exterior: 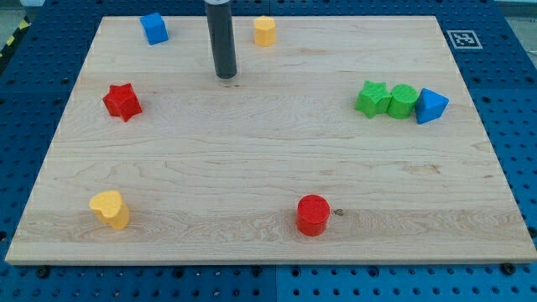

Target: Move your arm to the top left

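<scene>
My tip [226, 76] — between blue cube [153, 28] and yellow block [265, 30]

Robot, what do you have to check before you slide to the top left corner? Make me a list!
1. My tip shows and sits on the board: ok.
2. My tip touches no block: ok.
3. The blue cube sits near the top left, close to my path: not ok, steer around it.
4. The red star lies lower on the view's left, off the path: ok.
5. The yellow block is to the view's right of my tip, behind my move: ok.
6. Exact gap between the blue cube and the board's top edge: cannot tell.
</scene>
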{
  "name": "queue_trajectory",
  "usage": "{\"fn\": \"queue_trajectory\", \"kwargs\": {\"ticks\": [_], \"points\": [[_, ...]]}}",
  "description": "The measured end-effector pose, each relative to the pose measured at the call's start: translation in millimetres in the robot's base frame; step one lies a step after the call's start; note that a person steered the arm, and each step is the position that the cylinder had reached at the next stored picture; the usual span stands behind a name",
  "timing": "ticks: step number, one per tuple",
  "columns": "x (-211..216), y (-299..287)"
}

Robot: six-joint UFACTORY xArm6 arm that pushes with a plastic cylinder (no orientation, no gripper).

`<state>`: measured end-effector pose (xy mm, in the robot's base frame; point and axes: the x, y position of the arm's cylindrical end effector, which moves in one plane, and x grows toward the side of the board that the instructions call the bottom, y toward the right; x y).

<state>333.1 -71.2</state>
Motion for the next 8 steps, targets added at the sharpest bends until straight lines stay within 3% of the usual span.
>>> {"fn": "queue_trajectory", "kwargs": {"ticks": [6, 8], "points": [[-2, -77], [-32, -142]]}}
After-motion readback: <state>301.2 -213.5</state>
